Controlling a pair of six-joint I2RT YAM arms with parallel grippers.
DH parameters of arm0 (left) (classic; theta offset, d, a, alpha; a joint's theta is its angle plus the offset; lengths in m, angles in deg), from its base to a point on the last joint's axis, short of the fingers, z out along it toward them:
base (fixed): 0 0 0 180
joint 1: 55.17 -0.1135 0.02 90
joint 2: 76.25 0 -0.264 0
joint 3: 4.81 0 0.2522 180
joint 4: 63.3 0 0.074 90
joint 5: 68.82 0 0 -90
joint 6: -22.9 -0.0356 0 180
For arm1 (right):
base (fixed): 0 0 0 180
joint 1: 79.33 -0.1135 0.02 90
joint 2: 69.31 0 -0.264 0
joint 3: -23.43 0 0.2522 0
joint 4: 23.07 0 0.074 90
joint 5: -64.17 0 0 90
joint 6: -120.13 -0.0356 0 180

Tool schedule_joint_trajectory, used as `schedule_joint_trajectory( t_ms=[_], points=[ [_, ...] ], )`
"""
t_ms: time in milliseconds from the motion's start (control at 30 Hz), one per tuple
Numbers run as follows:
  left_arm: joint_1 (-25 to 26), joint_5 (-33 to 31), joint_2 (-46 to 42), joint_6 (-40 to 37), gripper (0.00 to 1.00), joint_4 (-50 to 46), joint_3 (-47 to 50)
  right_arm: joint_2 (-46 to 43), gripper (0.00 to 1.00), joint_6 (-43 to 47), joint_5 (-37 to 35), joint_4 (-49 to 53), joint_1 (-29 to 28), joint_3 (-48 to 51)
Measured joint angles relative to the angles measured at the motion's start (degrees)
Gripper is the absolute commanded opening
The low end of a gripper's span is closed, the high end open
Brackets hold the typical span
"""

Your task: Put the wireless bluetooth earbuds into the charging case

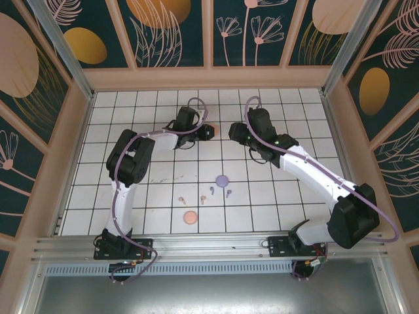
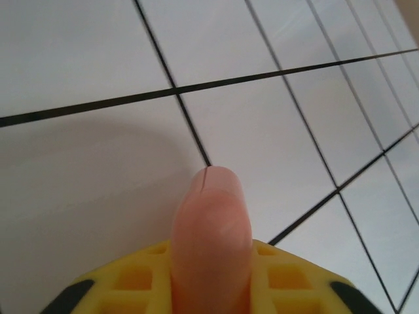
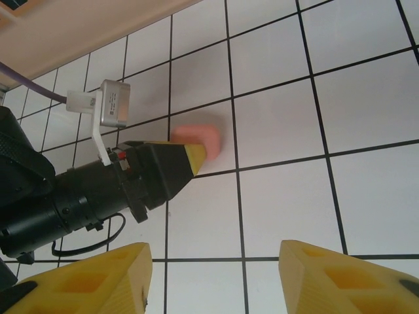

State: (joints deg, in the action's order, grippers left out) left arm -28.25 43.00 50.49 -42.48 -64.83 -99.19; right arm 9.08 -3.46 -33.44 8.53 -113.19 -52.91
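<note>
A pink charging case (image 2: 211,242) sits edge-on between the yellow fingers of my left gripper (image 1: 207,131), which is shut on it low over the back middle of the table. The right wrist view shows the same case (image 3: 200,139) beyond that gripper's fingertip (image 3: 195,159). My right gripper (image 3: 216,281) is open with only bare tile between its fingers, and it hovers just right of the left one (image 1: 234,133). Tiny earbuds lie loose in the middle of the table: two purple (image 1: 211,191) (image 1: 228,193) and two pinkish-orange (image 1: 182,199) (image 1: 203,199).
A purple round case (image 1: 222,179) lies just behind the earbuds. A salmon-orange round case (image 1: 190,217) lies nearer the front edge. The white tiled table (image 1: 131,111) is walled by a wooden frame (image 1: 209,77) at the back and sides.
</note>
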Motion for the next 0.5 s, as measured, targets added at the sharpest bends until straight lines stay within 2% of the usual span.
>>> schedule_joint_trajectory(
  t_ms=[267,300,333,500],
  points=[
    [0.0,-7.2,0.3,-3.0,0.66,-6.2,-2.6,0.0,0.61,0.2,-1.6,2.2,0.0,-2.5],
    [0.0,-8.0,0.3,-3.5,0.80,-6.7,-2.7,0.0,0.62,0.3,-1.8,2.5,0.0,-3.0],
    [0.0,-9.2,0.3,-4.1,0.98,-7.1,-2.8,0.0,0.63,0.4,-1.9,2.7,0.0,-3.6],
    [0.2,-13.6,-1.3,-6.0,0.99,-8.6,-3.1,0.0,0.68,0.8,-2.7,3.2,0.0,-5.4]
  ],
)
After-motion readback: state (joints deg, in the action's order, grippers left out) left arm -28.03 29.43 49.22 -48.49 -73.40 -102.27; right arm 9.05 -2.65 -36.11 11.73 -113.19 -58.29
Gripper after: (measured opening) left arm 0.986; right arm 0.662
